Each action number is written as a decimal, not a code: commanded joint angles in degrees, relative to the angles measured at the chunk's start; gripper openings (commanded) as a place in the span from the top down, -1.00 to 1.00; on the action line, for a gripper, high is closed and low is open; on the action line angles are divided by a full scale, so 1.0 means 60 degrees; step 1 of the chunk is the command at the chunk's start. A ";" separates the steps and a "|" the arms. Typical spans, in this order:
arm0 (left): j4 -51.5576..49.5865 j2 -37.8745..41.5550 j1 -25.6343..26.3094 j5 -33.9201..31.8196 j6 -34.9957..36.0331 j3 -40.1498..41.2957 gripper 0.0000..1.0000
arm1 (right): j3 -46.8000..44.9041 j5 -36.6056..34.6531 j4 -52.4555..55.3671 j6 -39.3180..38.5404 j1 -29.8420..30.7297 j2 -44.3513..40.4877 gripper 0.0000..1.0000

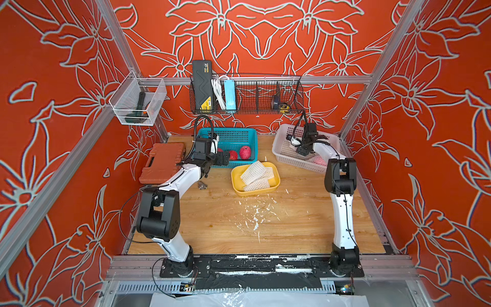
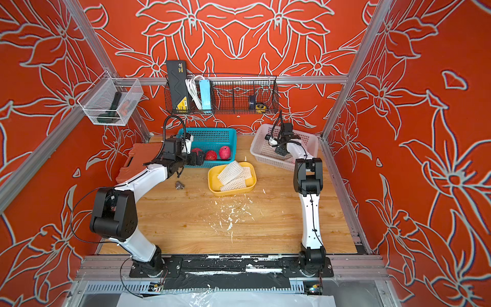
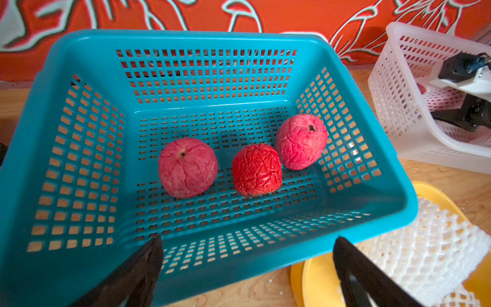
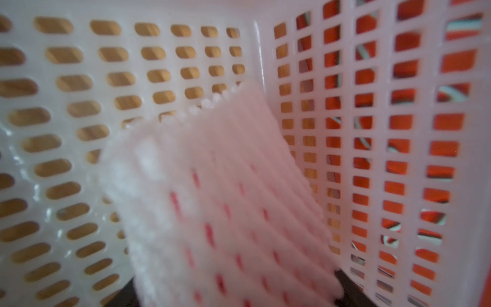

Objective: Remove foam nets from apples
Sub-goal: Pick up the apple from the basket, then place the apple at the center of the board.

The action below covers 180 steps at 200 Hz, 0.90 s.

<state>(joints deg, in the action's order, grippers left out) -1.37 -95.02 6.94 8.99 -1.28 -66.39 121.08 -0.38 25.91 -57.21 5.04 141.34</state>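
Presently the left pincer (image 3: 247, 240) stands spread wide and empty, its two black fingers (image 3: 148, 260) just outside the near wall of a teal perforated plastic basket (image 3: 186, 38). That basket sits against the far edge of the pale wooden bench (image 1: 212, 228). Three bare red-pink apples (image 3: 187, 167) lie on its floor beyond the pincer, well apart from the fingertips. Two of them sit close together, perhaps touching, and the third lies a little apart.

The right pincer (image 1: 302, 152) reaches down into a white perforated plastic basket (image 1: 281, 133) at the far right corner of the bench. A netted apple (image 4: 225, 199) fills the right wrist view directly ahead of it, with red skin showing through the holes of its white foam sleeve. The sleeve's loose end points toward a corner of the basket. Dark finger parts show on either side of this fruit, so it lies between them. I cannot tell whether they press on it or stand clear.

Between the two baskets, nearer the bench's middle, a shallow yellow plastic tray (image 1: 236, 186) holds flattened empty white foam nets (image 1: 256, 172), piled one over another. It lies just beside the left pincer. Small white foam crumbs (image 1: 252, 215) are scattered over the bench on the near side of the tray.
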 commanded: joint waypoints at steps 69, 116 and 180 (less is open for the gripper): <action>-0.0096 0.0327 0.0220 0.0052 0.0081 0.0098 -0.97 | -0.1437 0.0734 -0.0891 0.0788 -0.0023 -0.2088 -0.34; -0.0182 0.0946 0.0377 0.0268 0.0023 0.0374 -0.97 | -0.2740 0.1599 -0.0862 0.1555 0.0284 -0.4054 -0.34; -0.0373 0.2211 0.0538 0.0811 -0.0063 0.1164 -0.97 | -0.6148 0.3133 -0.1292 0.3693 0.1592 -0.7430 -0.31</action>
<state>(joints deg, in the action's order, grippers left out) -2.33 -85.23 9.69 11.75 -1.30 -61.12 91.59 12.95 19.29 -41.95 11.09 102.15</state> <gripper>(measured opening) 0.984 0.686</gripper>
